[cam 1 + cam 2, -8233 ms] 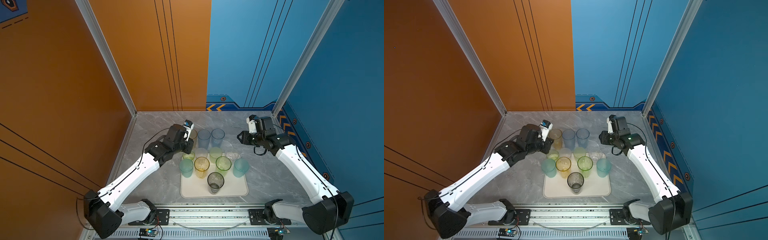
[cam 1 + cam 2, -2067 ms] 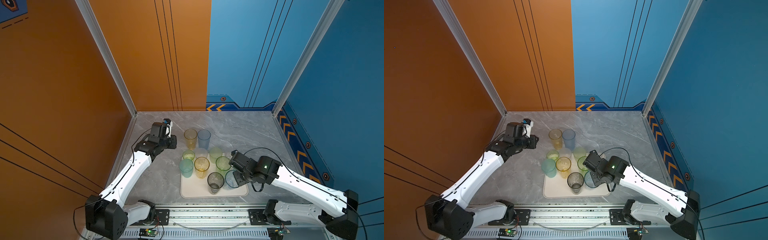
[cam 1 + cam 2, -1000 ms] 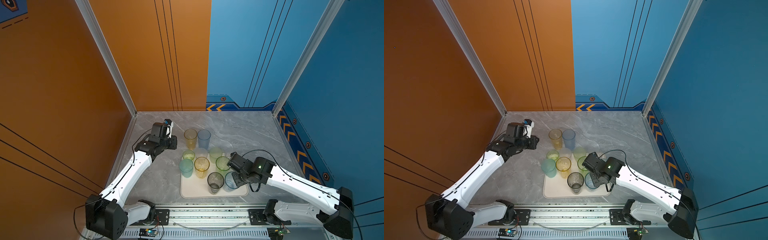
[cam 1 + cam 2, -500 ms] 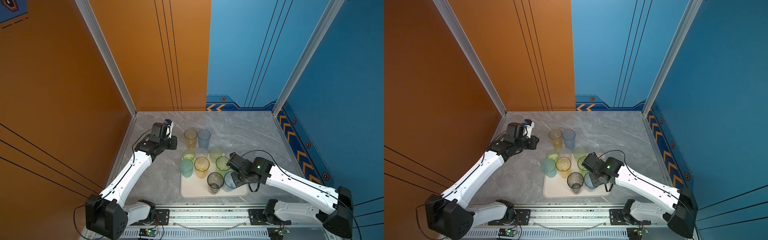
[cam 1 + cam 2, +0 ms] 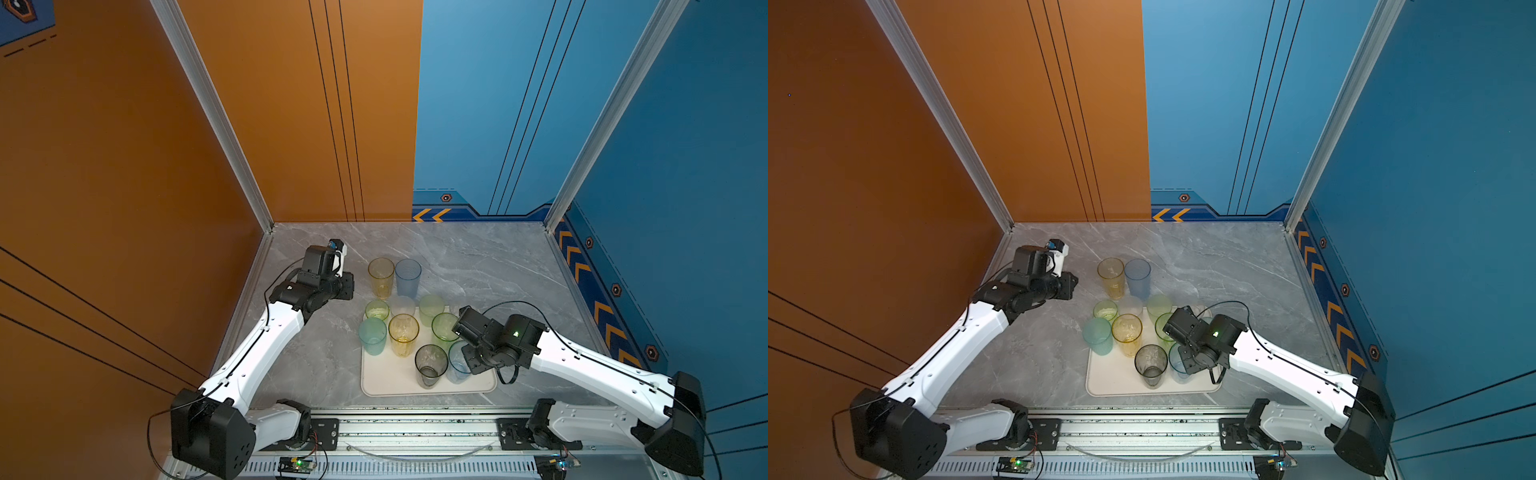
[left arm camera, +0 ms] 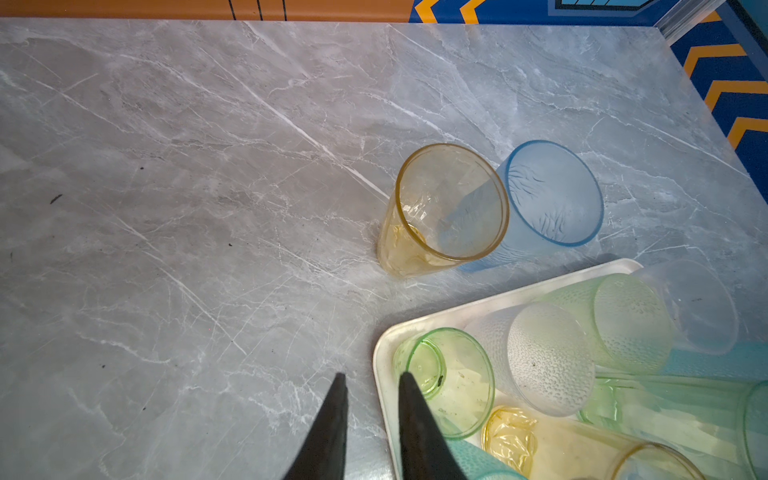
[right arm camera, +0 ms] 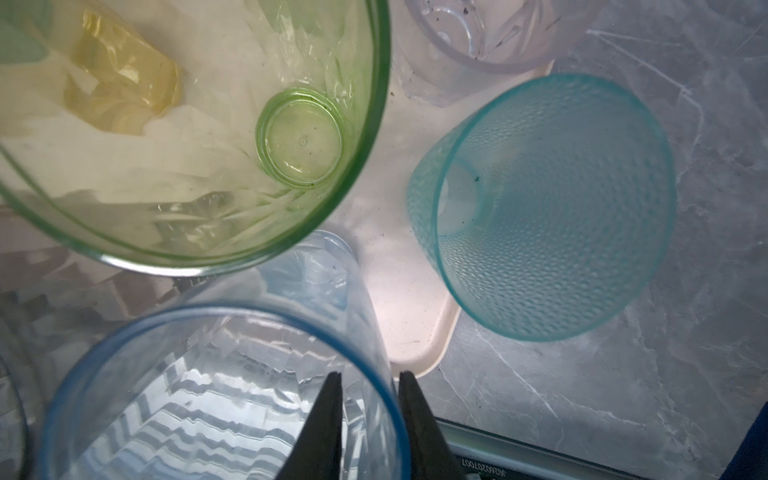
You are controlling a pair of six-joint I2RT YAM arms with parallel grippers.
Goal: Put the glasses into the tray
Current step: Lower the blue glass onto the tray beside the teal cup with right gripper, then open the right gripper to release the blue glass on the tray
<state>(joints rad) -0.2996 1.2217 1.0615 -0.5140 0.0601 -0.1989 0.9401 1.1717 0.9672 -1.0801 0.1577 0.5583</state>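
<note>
The cream tray (image 5: 386,380) holds several glasses. Among them a blue-rimmed clear glass (image 5: 457,368) stands at the front right beside a smoky grey one (image 5: 430,365). My right gripper (image 7: 370,374) straddles the blue rim (image 7: 386,353), open, one finger inside and one outside. A teal glass (image 7: 540,208) stands at the tray's right edge, hidden under that arm in both top views. A tall yellow glass (image 5: 380,276) and a blue glass (image 5: 407,276) stand on the table behind the tray. My left gripper (image 6: 372,374) hovers left of the tray, slightly open and empty.
Grey marble tabletop (image 5: 478,266) enclosed by an orange wall on the left and blue walls at the back and right. A metal rail (image 5: 415,428) runs along the front edge. The right arm (image 5: 582,365) lies across the front right.
The right gripper's jaws have parted from the wall of the blue-rimmed glass, which stands on the tray. The left arm has moved to the left.
</note>
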